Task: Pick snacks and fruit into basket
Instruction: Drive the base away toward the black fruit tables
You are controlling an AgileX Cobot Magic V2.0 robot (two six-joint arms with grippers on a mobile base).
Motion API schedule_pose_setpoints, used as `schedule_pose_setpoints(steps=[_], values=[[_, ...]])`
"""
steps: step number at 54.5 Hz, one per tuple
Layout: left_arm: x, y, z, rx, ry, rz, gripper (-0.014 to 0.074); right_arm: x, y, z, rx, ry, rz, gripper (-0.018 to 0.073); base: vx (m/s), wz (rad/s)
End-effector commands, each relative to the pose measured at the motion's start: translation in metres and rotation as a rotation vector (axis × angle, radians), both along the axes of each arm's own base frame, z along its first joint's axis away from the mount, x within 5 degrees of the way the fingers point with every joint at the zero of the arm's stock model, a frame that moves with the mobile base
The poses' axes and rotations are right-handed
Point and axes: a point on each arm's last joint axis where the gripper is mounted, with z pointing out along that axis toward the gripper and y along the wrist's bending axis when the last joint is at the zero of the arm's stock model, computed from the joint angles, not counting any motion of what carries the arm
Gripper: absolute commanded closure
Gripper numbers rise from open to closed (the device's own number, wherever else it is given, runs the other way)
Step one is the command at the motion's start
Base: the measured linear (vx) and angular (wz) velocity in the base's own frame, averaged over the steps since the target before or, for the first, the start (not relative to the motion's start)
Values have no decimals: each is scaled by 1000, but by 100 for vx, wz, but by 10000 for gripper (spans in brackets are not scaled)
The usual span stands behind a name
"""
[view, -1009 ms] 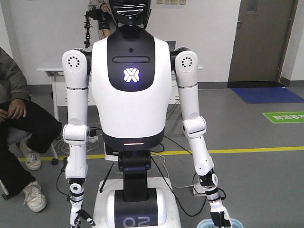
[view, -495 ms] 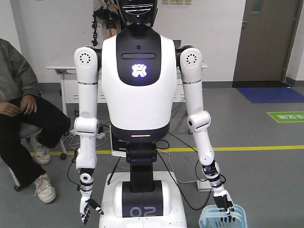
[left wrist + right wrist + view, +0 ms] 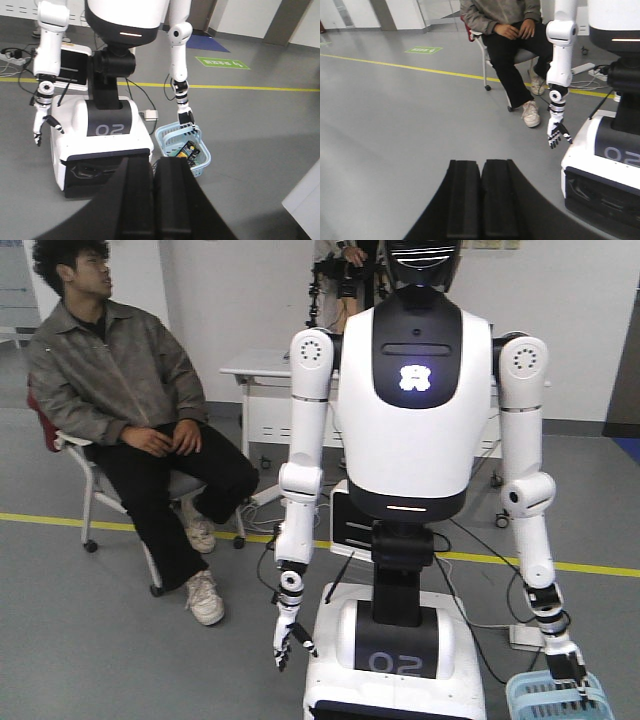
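While humanoid's hand (image 3: 186,117) grips light blue basket (image 3: 161,142) w/ dark box (image 3: 191,150) inside, left end effector (image 3: 152,197) & right end effector (image 3: 480,200) both sit pinched closed, empty.

The left gripper (image 3: 153,165) juts forward from the bottom of its wrist view. Its two black fingers (image 3: 136,195) lie side by side with only a thin seam between them, apparently touching, with nothing gripped. The right gripper (image 3: 480,167) looks the same, its black fingers (image 3: 464,200) pressed together and empty.
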Motion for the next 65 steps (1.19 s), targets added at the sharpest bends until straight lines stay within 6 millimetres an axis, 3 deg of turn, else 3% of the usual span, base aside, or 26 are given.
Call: schedule_pose_setpoints(steps=[1, 65], values=[[4, 2, 13, -41, -53, 46, 594, 2, -1, 17, 40, -91, -18, 567, -12, 47], [4, 2, 13, -41, -53, 46, 594, 1, -1, 15, 30, -75, -14, 567, -8, 49]])
